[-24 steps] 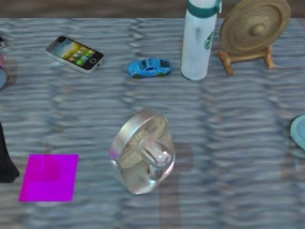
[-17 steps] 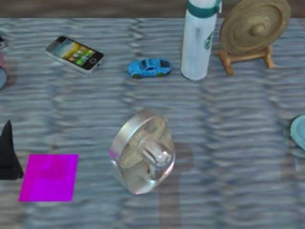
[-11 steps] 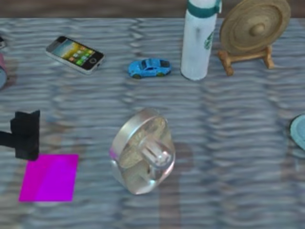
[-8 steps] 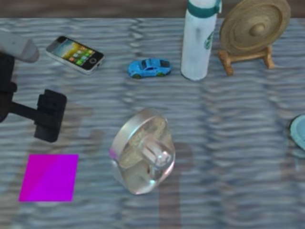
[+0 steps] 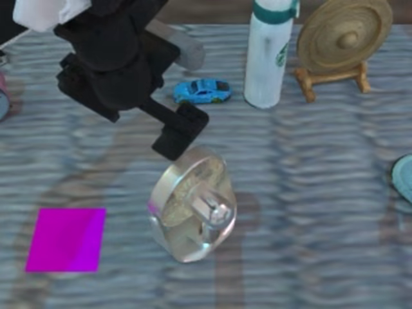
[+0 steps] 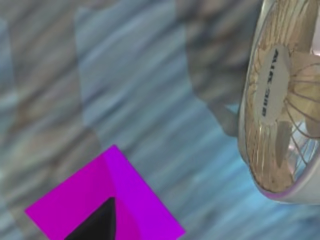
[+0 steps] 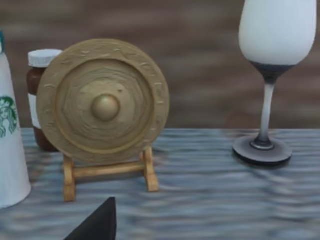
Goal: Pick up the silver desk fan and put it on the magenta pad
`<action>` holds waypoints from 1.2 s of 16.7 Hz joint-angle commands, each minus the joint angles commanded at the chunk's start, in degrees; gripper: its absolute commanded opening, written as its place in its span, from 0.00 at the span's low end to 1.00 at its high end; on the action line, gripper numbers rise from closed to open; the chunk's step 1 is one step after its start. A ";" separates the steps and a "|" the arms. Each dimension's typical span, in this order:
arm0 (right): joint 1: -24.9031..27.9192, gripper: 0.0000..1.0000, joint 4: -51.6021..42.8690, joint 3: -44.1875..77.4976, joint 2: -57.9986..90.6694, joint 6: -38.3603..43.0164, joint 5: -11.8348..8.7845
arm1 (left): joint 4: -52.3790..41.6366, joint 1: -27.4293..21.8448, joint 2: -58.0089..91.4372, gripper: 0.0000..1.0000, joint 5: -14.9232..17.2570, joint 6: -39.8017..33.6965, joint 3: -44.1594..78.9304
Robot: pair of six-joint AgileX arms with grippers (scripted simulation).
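Silver desk fan (image 5: 193,205) awaits grasping; left gripper (image 5: 181,132) hovers just beside its rim, finger state unclear, magenta pad (image 5: 66,239) apart

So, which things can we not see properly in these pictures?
- Left gripper, top view: only a dark block beside the silver desk fan; whether it is open cannot be told.
- Right gripper: outside the top view.
- Phone: hidden under the left arm in the top view.
- Teal object, top view: cut by the right edge.
- Brown jar, right wrist view: mostly behind the wooden disc.
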 joint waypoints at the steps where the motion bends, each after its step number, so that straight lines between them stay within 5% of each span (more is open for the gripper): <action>1: 0.00 1.00 0.00 0.00 0.00 0.00 0.00 | -2.73 -1.30 3.83 1.00 0.02 0.17 3.83; 11: 0.00 1.00 0.00 0.00 0.00 0.00 0.00 | -11.01 -5.48 14.68 1.00 0.09 0.74 16.11; 20: 0.00 1.00 0.00 0.00 0.00 0.00 0.00 | -0.59 -5.36 13.91 1.00 0.09 0.85 4.91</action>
